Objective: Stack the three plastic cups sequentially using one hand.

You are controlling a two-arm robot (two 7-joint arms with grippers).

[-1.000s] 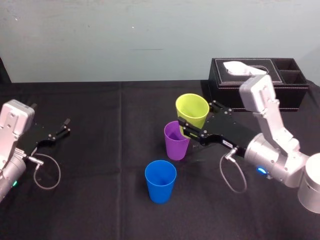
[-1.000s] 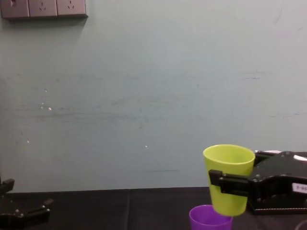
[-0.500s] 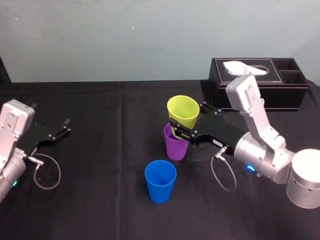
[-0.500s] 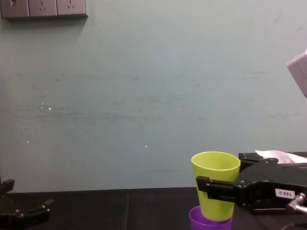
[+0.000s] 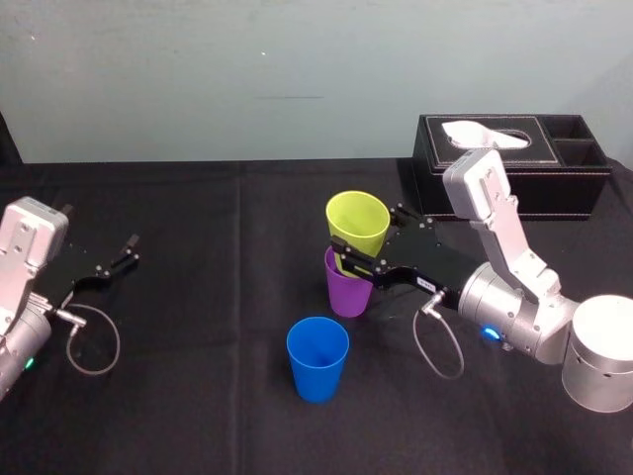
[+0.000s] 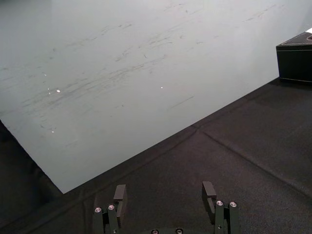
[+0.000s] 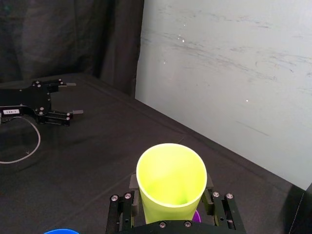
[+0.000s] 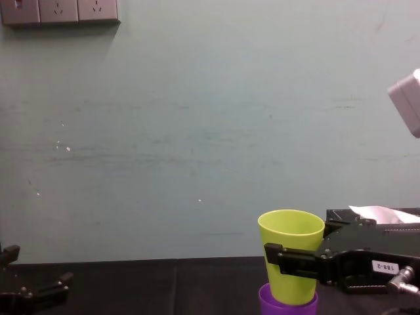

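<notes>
My right gripper [image 5: 362,247] is clamped on the wall of the yellow-green cup [image 5: 358,220], whose base sits at the mouth of the purple cup [image 5: 348,293] at mid-table. I should hold it upright and centred, lower straight until it seats, then release. The blue cup [image 5: 317,358] stands apart, nearer me; my left gripper [image 5: 119,259] rests far left, fingers spread.

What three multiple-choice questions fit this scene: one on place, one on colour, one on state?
1. The yellow-green cup is: A) partway into the purple cup B) on the floor C) on a shelf
2. The cup standing alone is: A) red B) blue C) white
3. The left gripper, parked at the left, is: A) clamping a cup B) open, empty C) holding a spoon

1 A: the right gripper holds its base in the purple mouth.
2 B: the blue cup stands apart.
3 B: its fingers are spread with nothing between.
</notes>
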